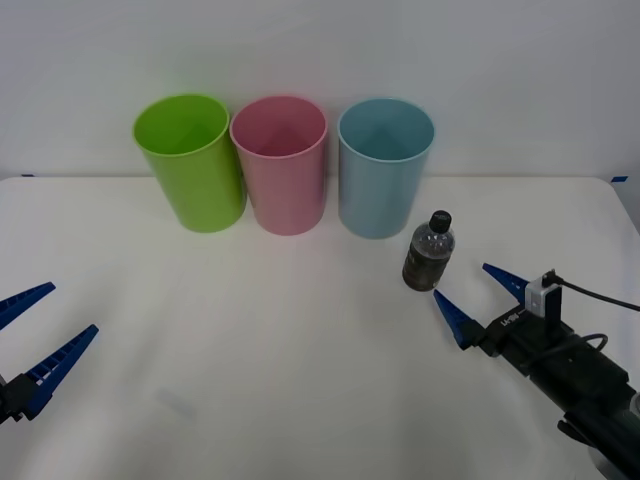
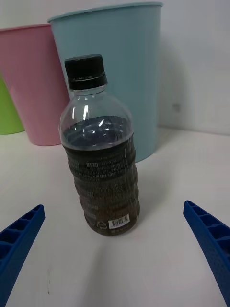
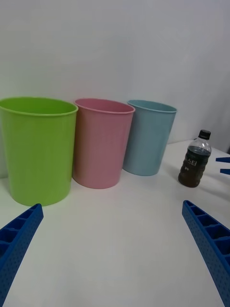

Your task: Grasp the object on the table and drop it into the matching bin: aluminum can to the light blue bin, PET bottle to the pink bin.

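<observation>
Upright bottle point(image 1: 429, 251) stands just beyond the right gripper point(image 1: 480, 293), fingers apart, centred between them; left gripper point(image 1: 35, 335), also spread, waits far left.

You have three bins on the table point(image 1: 200, 400): one lime green bin point(image 1: 189, 163), one pink bin point(image 1: 280, 165), one light blue bin point(image 1: 384, 167). You also have one PET bottle point(image 1: 429, 252).

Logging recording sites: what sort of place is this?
Probably a lab test bench for waste sorting: a bare white table against a plain wall, three colour-coded bins, one PET bottle and robot grippers.
</observation>
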{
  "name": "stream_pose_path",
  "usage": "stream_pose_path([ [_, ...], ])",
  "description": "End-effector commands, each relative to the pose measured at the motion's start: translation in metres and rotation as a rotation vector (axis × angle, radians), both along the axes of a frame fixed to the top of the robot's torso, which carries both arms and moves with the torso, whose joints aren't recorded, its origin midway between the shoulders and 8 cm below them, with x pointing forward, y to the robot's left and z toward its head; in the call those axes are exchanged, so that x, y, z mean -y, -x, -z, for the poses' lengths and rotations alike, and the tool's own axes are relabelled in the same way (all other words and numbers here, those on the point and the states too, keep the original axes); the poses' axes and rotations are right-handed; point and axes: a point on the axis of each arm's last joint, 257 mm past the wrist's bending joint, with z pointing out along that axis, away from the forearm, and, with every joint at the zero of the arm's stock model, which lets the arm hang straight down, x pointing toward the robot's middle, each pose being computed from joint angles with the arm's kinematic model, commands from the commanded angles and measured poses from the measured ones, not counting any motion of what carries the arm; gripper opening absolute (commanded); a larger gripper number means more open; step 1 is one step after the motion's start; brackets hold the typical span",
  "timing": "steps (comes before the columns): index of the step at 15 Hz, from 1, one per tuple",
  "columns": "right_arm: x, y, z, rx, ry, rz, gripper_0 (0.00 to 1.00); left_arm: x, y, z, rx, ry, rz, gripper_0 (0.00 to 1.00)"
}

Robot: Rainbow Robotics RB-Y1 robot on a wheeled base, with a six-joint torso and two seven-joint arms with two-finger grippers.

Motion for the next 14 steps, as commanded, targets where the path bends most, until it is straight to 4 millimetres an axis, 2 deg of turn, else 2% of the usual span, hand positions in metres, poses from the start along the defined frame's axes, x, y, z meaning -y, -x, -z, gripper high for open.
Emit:
stream_pose_path([
  [1,-0.014,-0.013,-0.002,0.006,0.015,0.007,1.0,0.0,0.0,0.0,0.0,0.0,0.0,1.0],
  [9,-0.037,-0.043,-0.007,0.008,0.055,0.042,1.0,0.0,0.0,0.0,0.0,0.0,0.0,1.0],
  [14,-0.052,-0.069,0.0,-0.014,0.064,0.017,1.0,0.0,0.0,0.0,0.0,0.0,0.0,1.0],
])
